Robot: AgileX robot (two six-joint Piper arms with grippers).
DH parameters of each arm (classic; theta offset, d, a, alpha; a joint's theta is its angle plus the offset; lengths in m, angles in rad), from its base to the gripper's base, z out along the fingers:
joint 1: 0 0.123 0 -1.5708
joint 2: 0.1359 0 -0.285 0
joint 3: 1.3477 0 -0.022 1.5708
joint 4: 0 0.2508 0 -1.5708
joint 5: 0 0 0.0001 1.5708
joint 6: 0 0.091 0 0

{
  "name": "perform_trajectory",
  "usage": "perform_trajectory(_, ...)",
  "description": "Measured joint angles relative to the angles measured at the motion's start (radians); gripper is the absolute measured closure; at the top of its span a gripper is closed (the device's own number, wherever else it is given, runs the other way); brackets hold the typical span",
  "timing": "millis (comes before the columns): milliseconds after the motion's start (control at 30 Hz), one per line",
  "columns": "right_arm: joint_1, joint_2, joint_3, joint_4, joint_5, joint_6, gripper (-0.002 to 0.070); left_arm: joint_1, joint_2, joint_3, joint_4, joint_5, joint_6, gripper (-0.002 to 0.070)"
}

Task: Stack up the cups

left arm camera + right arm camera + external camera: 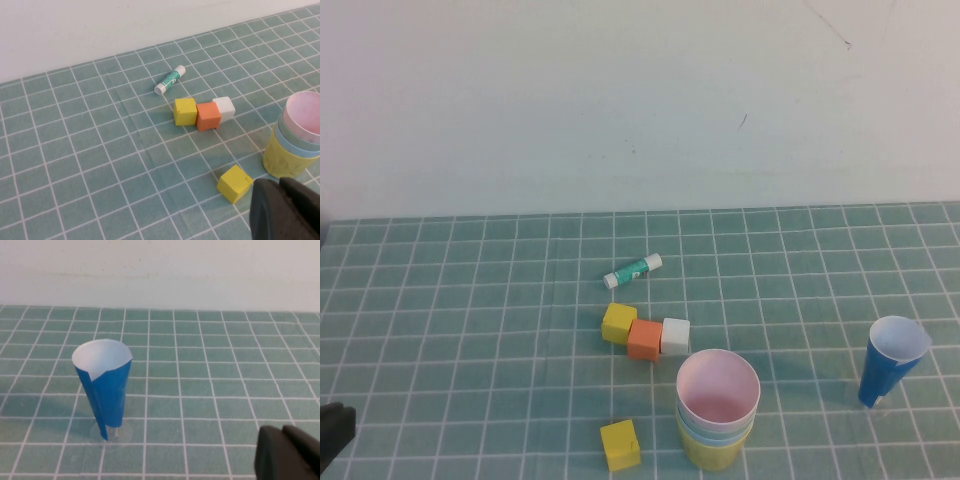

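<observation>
A lab bench: gridded green mat (pixel 470 320), bare white wall (pixel 620 100)

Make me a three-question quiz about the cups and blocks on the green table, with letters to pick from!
1. Where is the dark blue cup?
A. inside the pink cup
B. alone, to the right of the stack of cups
C. on the orange block

2. How many yellow blocks are there?
A. one
B. two
C. four

3. Which cup is on the top of the stack?
A. the pink cup
B. the yellow cup
C. the dark blue cup

Answers:
1. B, it stands apart near the table's right edge.
2. B, one yellow block touches the orange block; another yellow block lies alone nearer the robot.
3. A, its rim sits highest, the yellow cup lowest.

The left gripper is moving at the left edge; the right gripper shows only in its wrist view.
</observation>
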Motion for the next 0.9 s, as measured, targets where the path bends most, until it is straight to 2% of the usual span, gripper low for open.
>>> perform_trajectory(200, 0.0, 0.0, 0.0, -0.001, 0.0, 0.0, 0.0678, 0.003, -0.005, 0.065, -0.004, -0.037, 0.029, 0.0677)
perform_trajectory(300, 0.0, 0.0, 0.0, -0.001, 0.0, 0.0, 0.0678, 0.046, -0.034, 0.131, -0.013, -0.074, 0.096, 0.0677)
perform_trajectory(667, 0.0, 0.0, 0.0, -0.001, 0.0, 0.002, 0.0678, 0.493, -0.279, 0.438, -0.103, -0.469, 0.112, 0.0677)
perform_trajectory(767, 0.0, 0.0, 0.0, -0.001, 0.0, 0.002, 0.0678, 0.56, -0.365, 0.515, -0.146, -0.506, 0.139, 0.0677)
perform_trajectory(900, 0.0, 0.0, 0.0, -0.001, 0.0, 0.002, 0.0678, 0.575, -0.393, 0.592, -0.165, -0.523, 0.164, 0.0677)
